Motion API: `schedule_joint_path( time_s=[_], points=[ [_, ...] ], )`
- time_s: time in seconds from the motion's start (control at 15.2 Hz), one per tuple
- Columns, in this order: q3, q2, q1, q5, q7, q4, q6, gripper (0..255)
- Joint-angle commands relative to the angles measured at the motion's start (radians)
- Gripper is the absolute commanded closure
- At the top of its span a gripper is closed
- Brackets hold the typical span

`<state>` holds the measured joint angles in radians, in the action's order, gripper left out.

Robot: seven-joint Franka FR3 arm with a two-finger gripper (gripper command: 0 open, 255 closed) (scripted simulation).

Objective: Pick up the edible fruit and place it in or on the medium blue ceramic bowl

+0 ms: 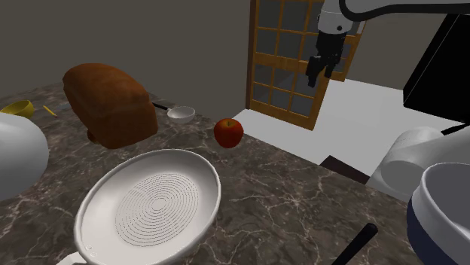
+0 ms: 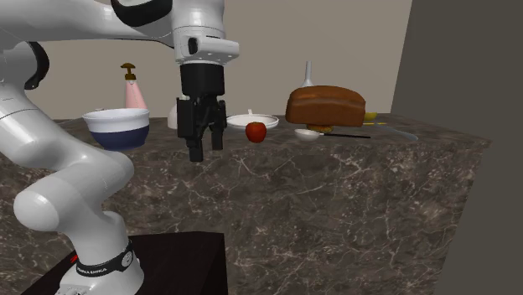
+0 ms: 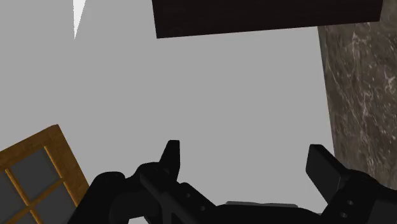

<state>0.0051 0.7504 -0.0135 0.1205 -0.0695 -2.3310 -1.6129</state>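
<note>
A red apple (image 1: 228, 132) (image 2: 256, 131) rests on the dark marble counter (image 1: 301, 196), between a brown bread loaf (image 1: 109, 102) and the counter's edge. The blue bowl with a white rim and inside (image 1: 423, 226) (image 2: 116, 128) stands at the shoulder view's lower right. My black gripper (image 1: 318, 77) (image 2: 205, 149) hangs open and holds nothing, high up and to the right of the apple in the shoulder view, in front of a wooden lattice door. In the wrist view the gripper (image 3: 248, 162) looks down on grey floor just beyond the counter's edge (image 3: 356, 89).
A large white ridged frying pan lies near the apple. A small white spoon (image 1: 181, 114) sits by the loaf and a black handle (image 1: 354, 245) beside the bowl. A pink soap dispenser (image 2: 132, 88) stands behind the bowl. The lattice door (image 1: 290, 56) is beyond the counter.
</note>
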Motion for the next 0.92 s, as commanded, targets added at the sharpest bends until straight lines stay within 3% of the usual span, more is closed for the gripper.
schedule_joint_path(
  time_s=[0.0,0.86],
  points=[
    [0.000,0.000,0.000,0.000,0.000,0.000,0.000,0],
    [0.228,-0.165,0.091,-0.210,-0.299,0.113,-0.033,0]
  ],
)
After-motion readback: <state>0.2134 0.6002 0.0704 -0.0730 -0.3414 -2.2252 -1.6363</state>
